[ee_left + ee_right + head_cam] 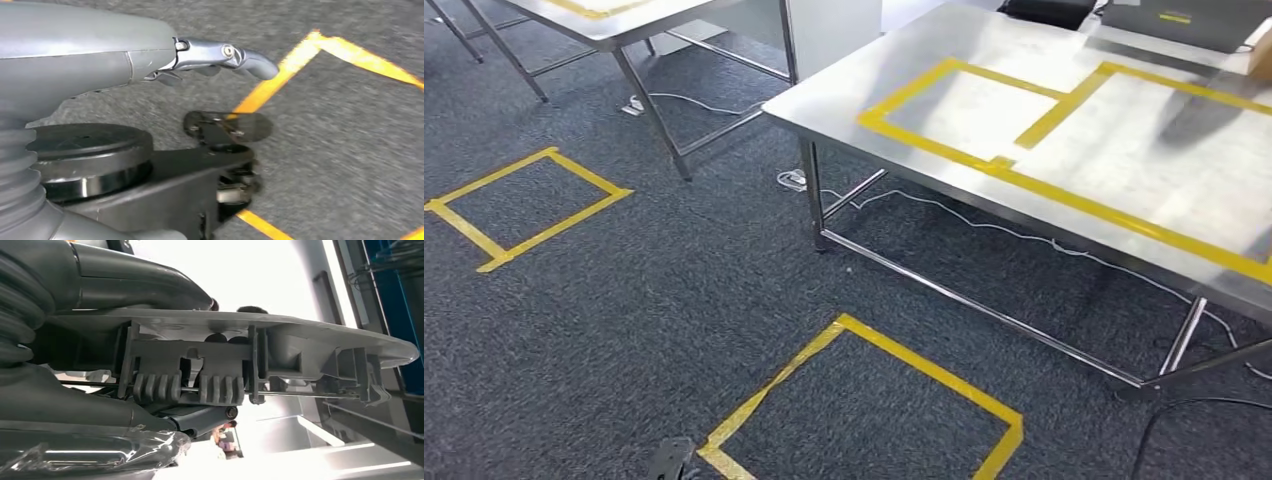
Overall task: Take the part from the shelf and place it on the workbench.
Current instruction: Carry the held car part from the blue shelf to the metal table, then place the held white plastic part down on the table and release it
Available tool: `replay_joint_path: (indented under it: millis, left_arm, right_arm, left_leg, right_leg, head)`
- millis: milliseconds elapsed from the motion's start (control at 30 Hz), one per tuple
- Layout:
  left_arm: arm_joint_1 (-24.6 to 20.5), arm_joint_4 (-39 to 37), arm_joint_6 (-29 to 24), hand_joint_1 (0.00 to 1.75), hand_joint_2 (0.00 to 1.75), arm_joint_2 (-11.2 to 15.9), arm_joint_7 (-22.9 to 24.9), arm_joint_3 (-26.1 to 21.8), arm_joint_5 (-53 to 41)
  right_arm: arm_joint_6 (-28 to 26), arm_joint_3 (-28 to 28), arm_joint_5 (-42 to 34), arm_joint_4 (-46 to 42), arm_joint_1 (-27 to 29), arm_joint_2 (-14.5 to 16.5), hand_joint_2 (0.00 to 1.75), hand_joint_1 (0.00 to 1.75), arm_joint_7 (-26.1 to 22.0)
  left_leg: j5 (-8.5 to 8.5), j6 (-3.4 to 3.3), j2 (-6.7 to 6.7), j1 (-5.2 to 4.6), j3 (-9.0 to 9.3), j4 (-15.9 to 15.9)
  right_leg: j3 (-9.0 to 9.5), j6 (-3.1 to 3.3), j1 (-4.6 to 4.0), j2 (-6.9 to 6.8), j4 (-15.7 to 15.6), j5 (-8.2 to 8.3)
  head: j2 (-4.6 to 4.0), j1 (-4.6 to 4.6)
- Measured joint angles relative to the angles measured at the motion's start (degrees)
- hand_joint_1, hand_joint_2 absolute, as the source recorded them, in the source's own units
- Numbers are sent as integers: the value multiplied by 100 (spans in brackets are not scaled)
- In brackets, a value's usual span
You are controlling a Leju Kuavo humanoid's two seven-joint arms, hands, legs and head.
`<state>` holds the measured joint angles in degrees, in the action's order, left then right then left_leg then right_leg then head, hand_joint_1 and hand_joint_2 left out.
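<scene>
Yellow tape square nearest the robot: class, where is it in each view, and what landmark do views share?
Head view: yellow tape square at the bottom centre.
Left wrist view: its corner lies beyond the left robot hand.
Right wrist view: not in it; the right robot hand holds the part.
Shared landmark: dark carpet in head and left wrist views.

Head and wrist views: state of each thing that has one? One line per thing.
right hand: grips the grey plastic part.
grey plastic part: held, off any surface, ribbed underside toward the camera.
left hand: holds nothing, fingers extended, over the carpet.
workbench: bare steel top inside its yellow tape outlines, part not yet placed.
</scene>
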<state>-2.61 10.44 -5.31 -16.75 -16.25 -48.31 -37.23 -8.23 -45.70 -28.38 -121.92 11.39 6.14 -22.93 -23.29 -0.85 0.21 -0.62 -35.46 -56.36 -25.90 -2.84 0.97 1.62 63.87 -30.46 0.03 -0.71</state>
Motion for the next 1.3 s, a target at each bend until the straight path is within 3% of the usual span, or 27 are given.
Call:
replay_joint_path:
  millis: [33,67,100,167,200,233,267,333,367,400,433,500,533,567,633,700,733,767,867,900,967,1033,1133,1167,1200,1233,1300]
  left_arm:
    - [3,1,26,0,175,0,-3,-2,0]
    - [9,1,47,0,175,-1,-5,-3,-1]
    - [18,1,60,0,175,-1,-5,-5,-1]
    - [40,1,85,0,175,0,-9,-13,0]
    - [49,1,102,0,175,1,-16,-17,0]
    - [54,1,117,0,175,1,-28,-20,-2]
    - [60,1,127,0,175,2,-45,-24,-4]
    - [66,1,132,0,175,7,-76,-30,-11]
    - [63,2,131,0,175,8,-88,-35,-13]
    - [48,3,129,0,175,3,-95,-38,-15]
    - [24,5,129,0,175,-6,-100,-41,-16]
    - [-22,6,128,0,175,-30,-106,-43,-19]
    - [-38,6,123,0,175,-37,-108,-42,-21]
    - [-42,5,114,0,175,-42,-109,-42,-24]
    - [-29,5,85,0,175,-40,-85,-43,-25]
    - [-14,5,72,0,175,-28,-19,-47,-19]
    - [-10,5,85,0,175,-19,11,-50,-14]
    - [-5,5,108,0,175,-14,27,-55,-10]
    - [2,1,168,0,175,-23,31,-74,1]
    - [0,0,170,0,175,-32,29,-79,4]
    - [-13,1,157,0,175,-41,-6,-82,8]
    - [-31,1,141,0,175,-44,-71,-85,9]
    - [-37,1,126,0,175,-43,-110,-89,9]
    - [-36,1,117,0,175,-43,-112,-90,9]
    - [-36,1,109,0,175,-43,-113,-91,9]
    - [-37,1,100,0,175,-43,-113,-93,9]
    - [-40,1,88,0,175,-45,-112,-96,9]
  right_arm:
    - [2,26,16,1,-5,0,175,175,-1]
    - [3,49,27,1,-7,0,175,175,-2]
    - [2,67,33,1,-5,0,175,175,-3]
    - [-6,92,45,2,8,0,175,175,-3]
    - [-11,100,49,3,16,0,175,175,-3]
    - [-16,106,54,3,28,0,175,175,-5]
    - [-19,116,57,4,45,0,175,175,-7]
    - [-31,143,62,10,83,0,175,175,-10]
    - [-42,156,64,9,104,-1,175,175,-7]
    - [-52,163,67,6,115,-3,175,175,-3]
    - [-60,169,70,2,121,-5,175,175,-1]
    - [-64,174,81,-19,117,-9,175,175,-10]
    - [-66,179,86,-29,108,-8,175,175,-16]
    - [-69,186,91,-40,102,-8,175,175,-19]
    - [-85,200,99,-46,104,-7,175,175,-19]
    - [-117,217,105,-48,113,-7,175,175,-19]
    - [-135,228,108,-48,116,-7,175,175,-19]
    - [-149,240,109,-48,119,-7,175,175,-19]
    - [-168,277,116,-67,134,-8,175,175,-30]
    - [-171,287,120,-84,145,-8,175,175,-41]
    - [-172,298,131,-129,168,-9,175,175,-77]
    - [-147,306,139,-172,185,-9,175,175,-131]
    - [-61,320,132,-216,206,-8,175,175,-200]
    - [-31,323,122,-223,215,-8,175,175,-210]
    - [-7,326,111,-228,226,-7,175,175,-214]
    - [9,328,102,-232,235,-6,175,175,-214]
    - [25,332,82,-245,244,-6,175,175,-217]
  left_leg:
    - [-67,-21,-6,4,129,57]
    - [-152,-36,-11,2,261,96]
    - [-247,-42,-17,1,404,126]
    - [-479,-47,-35,2,740,164]
    - [-610,-42,-44,3,927,172]
    - [-750,-34,-50,5,1112,175]
    - [-893,-21,-50,6,1275,180]
    - [-1169,26,-47,9,1539,203]
    - [-1251,65,-40,19,1653,233]
    - [-1254,106,-36,35,1733,223]
    - [-1169,150,-31,56,1735,123]
    - [-828,195,-27,82,1427,-574]
    - [-753,210,-28,86,1142,-1011]
    - [-814,221,-29,88,838,-1367]
    - [-1390,244,-29,90,308,-1630]
    - [-2008,248,-29,96,-46,-1530]
    - [-2061,255,-28,103,-146,-1376]
    - [-1797,275,-26,117,-199,-1136]
    - [-192,329,11,187,-278,-336]
    - [83,313,20,197,-299,-242]
    - [168,233,9,194,-310,-266]
    - [141,148,-1,192,-319,-263]
    - [109,69,27,147,-318,-261]
    - [100,54,45,126,-316,-262]
    - [94,42,63,107,-310,-262]
    - [88,36,82,92,-302,-262]
    - [82,38,129,68,-274,-263]
  right_leg:
    - [-295,18,-15,-46,431,43]
    - [-609,38,-31,-76,807,-36]
    - [-891,37,-44,-82,1033,-265]
    - [-1306,11,-48,-87,1068,-841]
    - [-1437,-10,-41,-94,914,-974]
    - [-1529,-28,-30,-107,673,-869]
    - [-1595,-48,-16,-147,352,-420]
    - [-1641,-26,-34,-267,-170,680]
    - [-1625,9,-60,-298,-305,1018]
    - [-1573,63,-99,-298,-341,1065]
    - [-1477,115,-122,-255,-348,971]
    - [-1195,208,-120,-225,-452,852]
    - [-1031,243,-105,-216,-517,800]
    - [-887,263,-94,-213,-584,738]
    - [-652,248,-64,-164,-675,622]
    - [-457,207,-19,-110,-702,488]
    - [-362,183,7,-95,-701,417]
    - [-286,149,28,-86,-702,336]
    - [-145,13,23,-69,-612,57]
    - [-123,-21,18,-68,-584,-25]
    - [-102,-69,39,-84,-583,-142]
    - [-193,-103,55,-107,-340,-356]
    - [-728,-119,47,-120,735,-908]
    - [-870,-111,41,-120,974,-950]
    - [-919,-93,32,-122,1008,-869]
    - [-863,-68,19,-136,822,-684]
    - [-544,-15,-24,-290,72,-251]
  head:
    - [0,-10]
    - [-1,-18]
    - [0,-19]
    - [0,-24]
    - [0,-25]
    - [-1,-29]
    - [-1,-34]
    - [-2,-28]
    - [-1,-9]
    - [-1,4]
    - [0,24]
    - [0,20]
    - [-1,24]
    - [-2,22]
    - [-2,36]
    - [-1,47]
    - [-1,52]
    - [-1,58]
    - [-1,110]
    - [-1,116]
    - [-1,88]
    - [-1,75]
    - [-1,61]
    - [-1,61]
    - [-1,61]
    - [-1,61]
    - [-1,63]
